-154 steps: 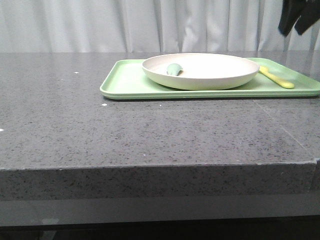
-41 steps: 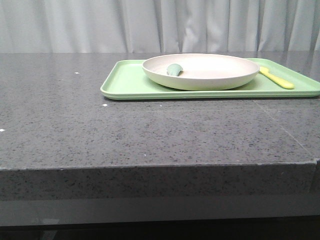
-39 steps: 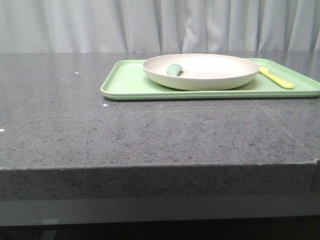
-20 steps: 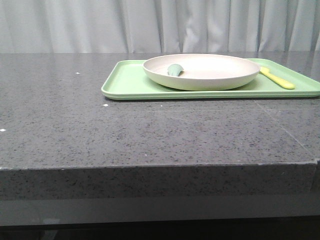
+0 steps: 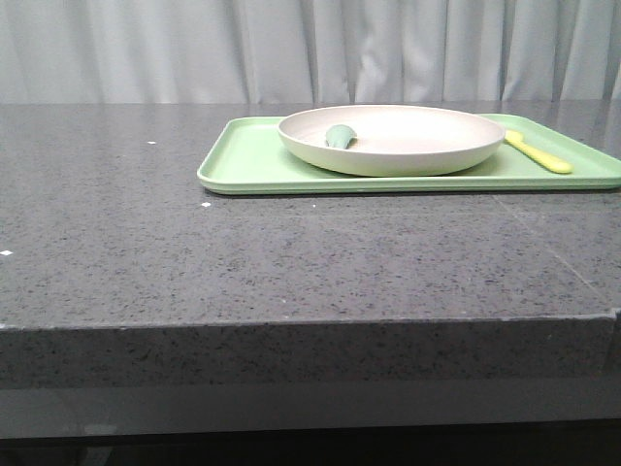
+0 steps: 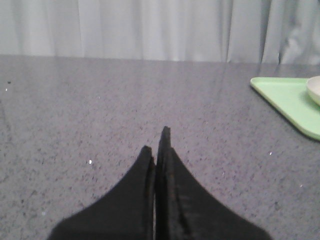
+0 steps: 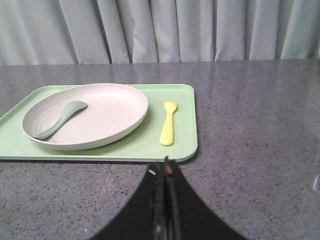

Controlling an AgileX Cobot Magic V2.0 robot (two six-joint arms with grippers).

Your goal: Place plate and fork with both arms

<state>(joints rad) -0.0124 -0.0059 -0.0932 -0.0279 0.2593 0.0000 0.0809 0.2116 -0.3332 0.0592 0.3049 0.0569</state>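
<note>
Lying beyond right claw [image 7: 164, 172]: fork [image 7: 168, 123], beside plate [image 7: 86, 115].

Lab-like setup: speckled grey counter [image 5: 291, 262], plain curtain [image 5: 310, 49].

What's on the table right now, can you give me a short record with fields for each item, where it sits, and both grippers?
plate: large round cream-white plate, on the tray
tray: rectangular light-green tray, flat on the dark speckled stone table
fork: small yellow plastic fork, on the tray beside the plate, not touching it
spoon: pale teal-green spoon, lying inside the plate
left gripper: shut, holding nothing, over bare table away from the tray
right gripper: shut, holding nothing, just short of the tray's near edge
</note>
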